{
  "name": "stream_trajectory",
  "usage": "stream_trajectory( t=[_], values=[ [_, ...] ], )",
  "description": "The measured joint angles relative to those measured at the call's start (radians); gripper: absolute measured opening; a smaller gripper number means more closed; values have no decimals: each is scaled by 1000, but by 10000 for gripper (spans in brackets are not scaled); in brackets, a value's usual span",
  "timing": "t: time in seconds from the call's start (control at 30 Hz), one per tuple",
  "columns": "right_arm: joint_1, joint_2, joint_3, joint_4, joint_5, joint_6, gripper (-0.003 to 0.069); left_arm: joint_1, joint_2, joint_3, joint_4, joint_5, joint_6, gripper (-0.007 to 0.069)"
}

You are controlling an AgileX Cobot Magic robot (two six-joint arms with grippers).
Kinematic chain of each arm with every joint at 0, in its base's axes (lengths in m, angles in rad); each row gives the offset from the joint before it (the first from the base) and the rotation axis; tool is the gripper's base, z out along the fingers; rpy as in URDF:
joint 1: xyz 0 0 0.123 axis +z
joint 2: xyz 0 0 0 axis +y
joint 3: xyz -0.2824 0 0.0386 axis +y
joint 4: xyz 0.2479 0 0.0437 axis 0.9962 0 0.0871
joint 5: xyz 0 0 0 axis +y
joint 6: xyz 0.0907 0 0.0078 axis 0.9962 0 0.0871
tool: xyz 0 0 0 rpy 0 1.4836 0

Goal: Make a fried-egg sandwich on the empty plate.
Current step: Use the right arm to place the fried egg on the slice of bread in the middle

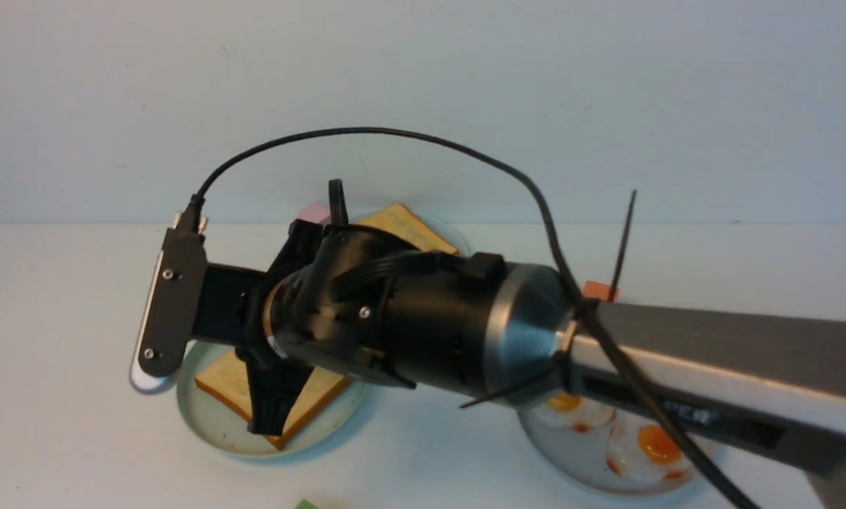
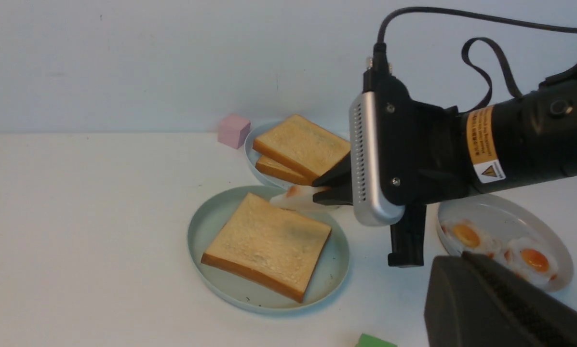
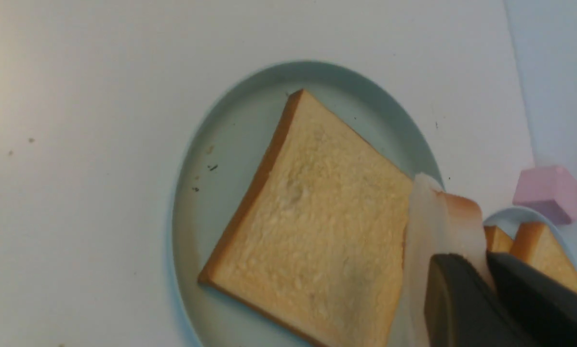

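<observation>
egg (image 2: pixel 293 197) hangs limp from the right gripper (image 2: pixel 319 189), whose jaws are pinched on one thin edge of the white. it sits low over the toast slice (image 2: pixel 269 243) on the mint plate (image 2: pixel 199 226), near the plate's one o'clock rim. it looks soft, light and slick, likely to fold or slip, so an edge grip clear of the yolk suits it. spare toast (image 2: pixel 300 144) lies at one o'clock, two other eggs (image 2: pixel 500 238) at three.

toward the front edge of the desk (image 2: pixel 76 217) a plate (image 2: pixel 205 224) carries one toast slice (image 2: pixel 268 246), with a fried egg (image 2: pixel 295 198) above its rear rim; behind, a second plate (image 2: pixel 250 155) holds two stacked slices (image 2: pixel 301 144); right, a third plate (image 2: pixel 503 212) holds eggs (image 2: pixel 466 236).
</observation>
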Motion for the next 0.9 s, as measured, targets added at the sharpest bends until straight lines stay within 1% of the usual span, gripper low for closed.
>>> stream_trajectory(
  t=[0.13,0.4,0.53,0.67,0.7,0.8,0.9],
  values=[
    [0,51,-11,-76,-22,5,80,0,0,0,1,7,-1,-13],
    [-9,114,-14,-242,-36,115,80,1,0,0,1,9,-1,-13],
    [-8,123,-14,-262,-30,165,80,1,0,0,1,11,-1,-13],
    [-5,128,-14,-262,-25,186,83,1,0,0,-1,11,-1,-13],
    [-4,128,-14,-262,-25,188,92,1,0,0,-2,11,-1,-13],
    [0,129,-14,-254,-24,210,170,1,0,0,-3,12,-1,-13],
    [1,129,-14,-222,-19,233,310,1,0,0,-3,12,-1,-13]
  ],
)
